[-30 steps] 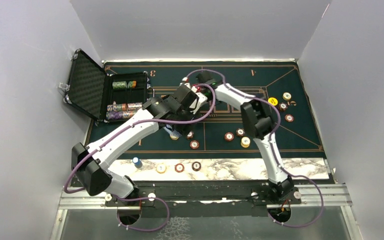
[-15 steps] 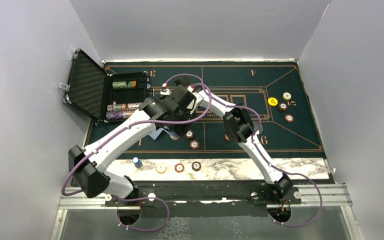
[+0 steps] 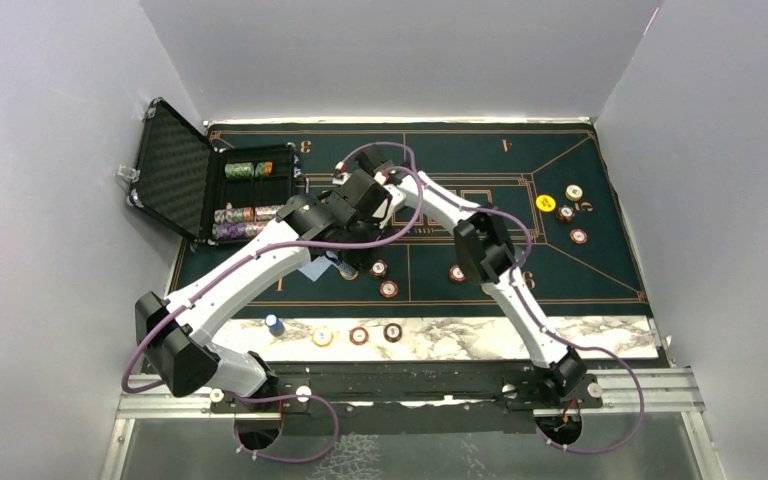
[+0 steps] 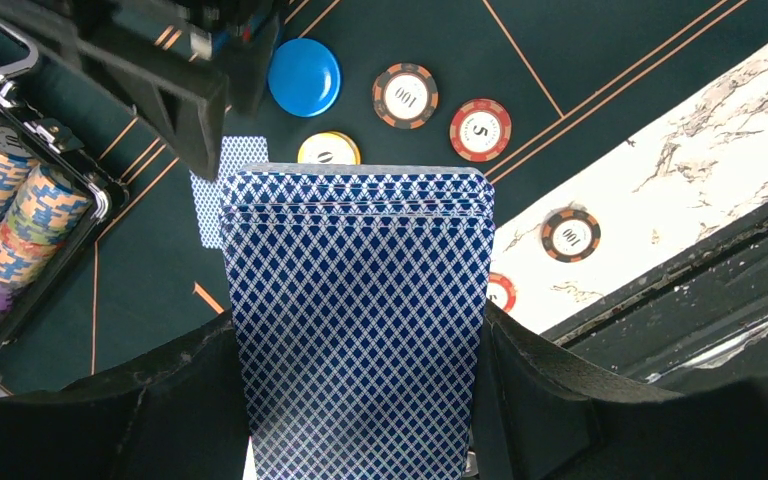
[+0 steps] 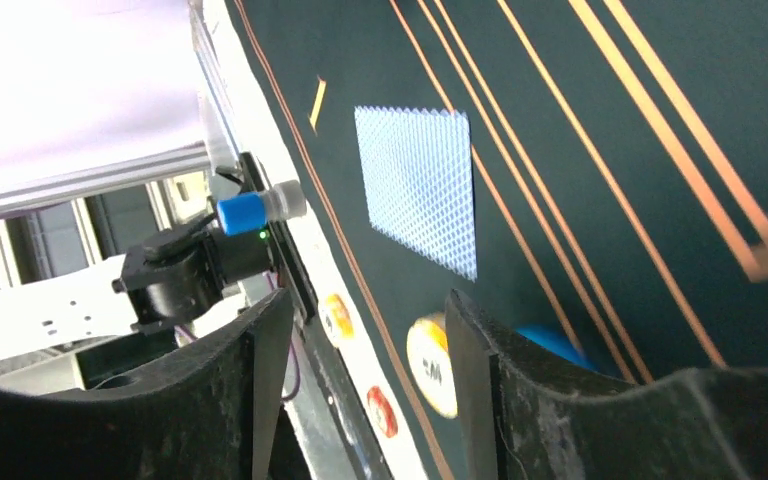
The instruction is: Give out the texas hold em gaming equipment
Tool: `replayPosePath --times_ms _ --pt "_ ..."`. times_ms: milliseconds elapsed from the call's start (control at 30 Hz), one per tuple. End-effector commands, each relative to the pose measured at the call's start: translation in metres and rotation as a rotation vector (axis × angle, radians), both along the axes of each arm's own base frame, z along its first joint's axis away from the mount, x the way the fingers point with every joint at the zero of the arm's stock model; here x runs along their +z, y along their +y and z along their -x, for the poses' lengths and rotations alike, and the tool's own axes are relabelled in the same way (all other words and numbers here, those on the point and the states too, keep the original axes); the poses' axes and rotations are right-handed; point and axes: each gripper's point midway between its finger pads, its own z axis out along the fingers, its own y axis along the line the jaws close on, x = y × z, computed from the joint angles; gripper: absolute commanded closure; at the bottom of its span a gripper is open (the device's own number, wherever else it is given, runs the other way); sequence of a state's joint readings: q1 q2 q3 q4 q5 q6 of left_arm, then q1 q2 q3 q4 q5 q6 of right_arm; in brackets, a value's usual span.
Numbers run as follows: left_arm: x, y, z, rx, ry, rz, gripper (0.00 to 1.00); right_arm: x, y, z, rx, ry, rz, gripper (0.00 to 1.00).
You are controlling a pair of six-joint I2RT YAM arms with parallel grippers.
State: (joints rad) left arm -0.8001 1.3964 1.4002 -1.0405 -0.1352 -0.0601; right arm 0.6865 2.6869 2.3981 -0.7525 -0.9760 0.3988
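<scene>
My left gripper (image 4: 358,318) is shut on a deck of blue-backed playing cards (image 4: 358,260), held over the left part of the green mat. A single card (image 5: 415,185) lies flat on the felt, apart from my right gripper (image 5: 365,305), which stands open and empty. From above, that card (image 3: 315,270) shows beside the left wrist, and the right gripper (image 3: 345,178) is mostly hidden behind the left arm. Beyond the deck lie a blue disc (image 4: 304,76), a yellow chip (image 4: 328,150), a 100 chip (image 4: 405,95) and a red chip (image 4: 480,129).
The open black case (image 3: 210,190) with chip stacks (image 4: 10,220) stands at the back left. Three chips (image 3: 358,335) and a blue-capped object (image 3: 275,323) sit on the marble strip (image 3: 440,335). More chips (image 3: 565,205) lie at the mat's right side. The two arms cross near the mat's centre-left.
The right arm swung left from the back centre to above the left wrist, and its jaws went from shut to open. The left arm with the deck barely moved.
</scene>
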Motion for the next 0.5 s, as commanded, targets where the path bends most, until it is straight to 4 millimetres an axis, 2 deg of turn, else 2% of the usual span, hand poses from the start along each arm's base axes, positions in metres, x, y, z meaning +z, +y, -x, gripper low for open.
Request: replayPosePath --times_ms 0,100,133,167,200,267,333,467 --pt "0.011 0.001 -0.002 -0.015 -0.032 0.015 1.00 0.099 -0.065 -0.050 -0.198 -0.127 -0.006 0.37" --pt "0.005 0.000 -0.004 -0.026 -0.025 -0.002 1.00 0.111 -0.135 -0.062 -0.312 -0.155 0.019 0.31" --pt "0.003 0.000 -0.005 -0.030 -0.024 -0.007 1.00 0.109 -0.157 -0.058 -0.339 -0.142 0.015 0.29" --pt "0.001 -0.001 -0.006 -0.036 -0.023 -0.010 1.00 0.123 -0.173 -0.050 -0.358 -0.152 -0.029 0.27" --pt "0.000 -0.003 -0.006 -0.045 -0.022 -0.011 1.00 0.127 -0.180 -0.041 -0.363 -0.136 -0.078 0.26" --pt "-0.002 -0.006 -0.007 -0.062 -0.019 -0.008 1.00 0.133 -0.181 -0.018 -0.335 -0.102 -0.148 0.24" --pt "-0.001 -0.011 -0.007 -0.093 -0.021 0.007 1.00 0.137 -0.174 0.009 -0.272 -0.028 -0.217 0.23" --pt "-0.005 -0.013 -0.007 -0.130 -0.016 0.002 1.00 0.152 -0.162 0.037 -0.217 -0.018 -0.314 0.19"
